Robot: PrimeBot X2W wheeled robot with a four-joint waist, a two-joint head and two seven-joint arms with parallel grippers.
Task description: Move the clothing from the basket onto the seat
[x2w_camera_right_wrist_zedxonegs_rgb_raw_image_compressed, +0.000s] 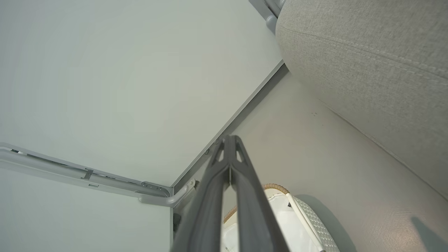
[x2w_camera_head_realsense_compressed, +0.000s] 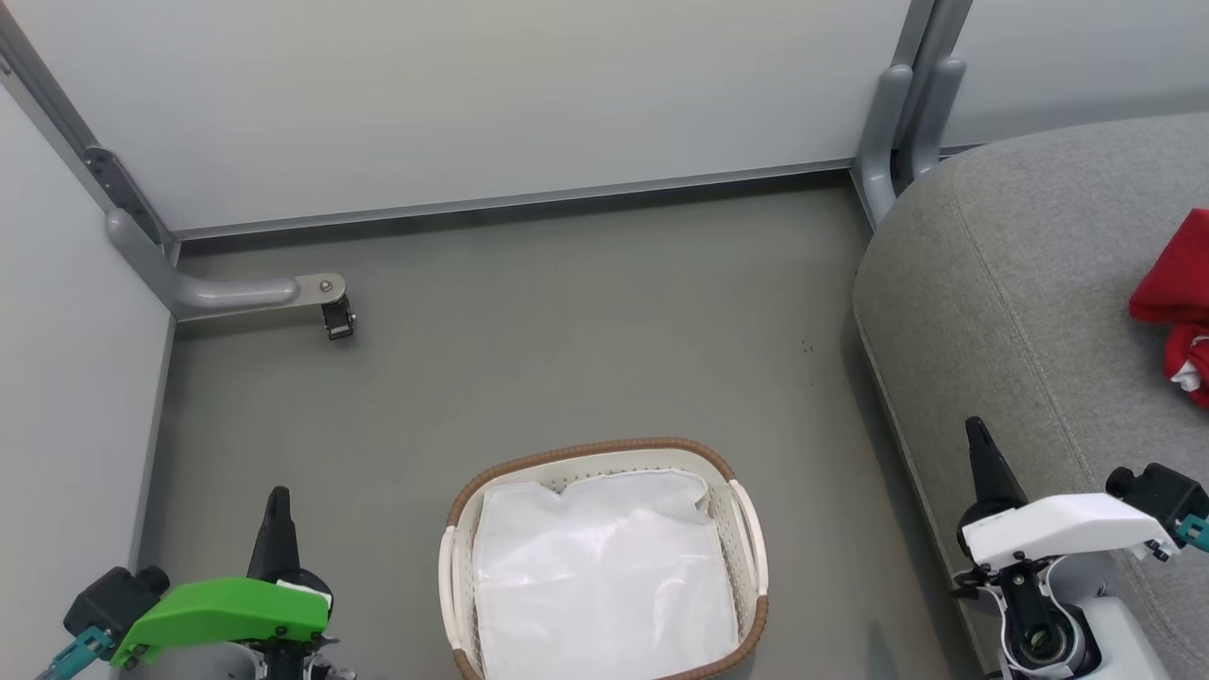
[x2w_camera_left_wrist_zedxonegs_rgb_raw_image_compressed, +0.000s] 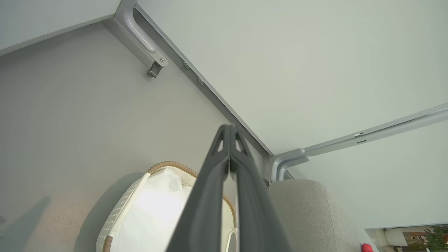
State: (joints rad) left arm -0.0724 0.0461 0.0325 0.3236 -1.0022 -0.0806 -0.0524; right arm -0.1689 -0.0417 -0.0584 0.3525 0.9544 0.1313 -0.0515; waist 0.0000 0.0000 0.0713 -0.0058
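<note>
Lying bunched at the right edge of the head view, the clothing (x2w_camera_head_realsense_compressed: 1174, 297) is showing as bright red soft fabric with a small patch of white at its lower part. It is resting on top of the seat (x2w_camera_head_realsense_compressed: 1020, 283), well apart from the basket (x2w_camera_head_realsense_compressed: 586, 451), and the picture's edge is cutting it off, so whether it is one garment or two I cannot tell. In the left wrist view a sliver of red (x2w_camera_left_wrist_zedxonegs_rgb_raw_image_compressed: 365, 247) is peeking out at the bottom, beside the seat (x2w_camera_left_wrist_zedxonegs_rgb_raw_image_compressed: 308, 210).

One seat is standing at the right: grey woven upholstery with a rounded corner and a stitched seam. One basket is sitting on the grey floor (x2w_camera_head_realsense_compressed: 567, 312) near the seat: oval, white and perforated, with a brown woven rim and white side handles. It is holding a crumpled white liner (x2w_camera_head_realsense_compressed: 604, 576).

Two tools are staying raised, the left over the floor and the right over the seat. The left tool (x2w_camera_head_realsense_compressed: 277, 501), under a green cover, is pressing its dark fingers together and gripping nothing, as its own view (x2w_camera_left_wrist_zedxonegs_rgb_raw_image_compressed: 229, 127) is confirming. The right tool (x2w_camera_head_realsense_compressed: 978, 439), under a white cover, is likewise closed and carrying nothing (x2w_camera_right_wrist_zedxonegs_rgb_raw_image_compressed: 230, 138).
</note>
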